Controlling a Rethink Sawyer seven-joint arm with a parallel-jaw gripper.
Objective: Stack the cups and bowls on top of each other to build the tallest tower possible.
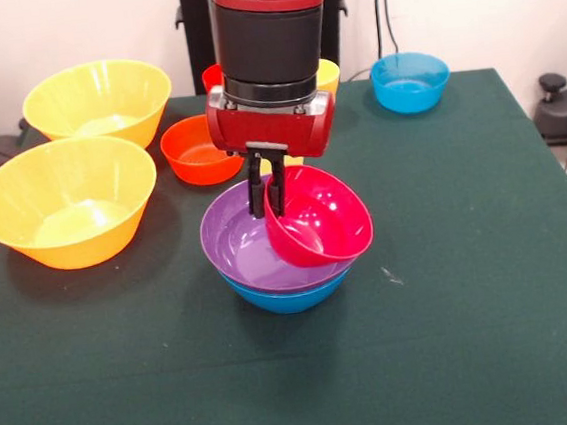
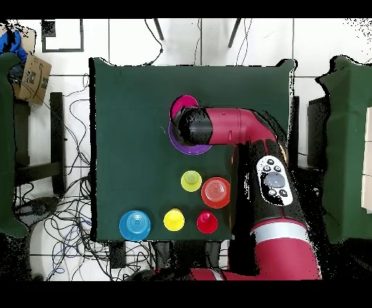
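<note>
One pink-red bowl point(image 1: 319, 216) inside purple bowl point(image 1: 247, 246)

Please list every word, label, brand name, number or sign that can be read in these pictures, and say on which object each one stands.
No readable text appears in either view.
Bowls, such as the pink-red bowl and purple bowl: plain, no print.
Arm's button panel: round buttons, any markings too small to read.
Cardboard box beside the table: possible markings, too blurred to read.
</note>
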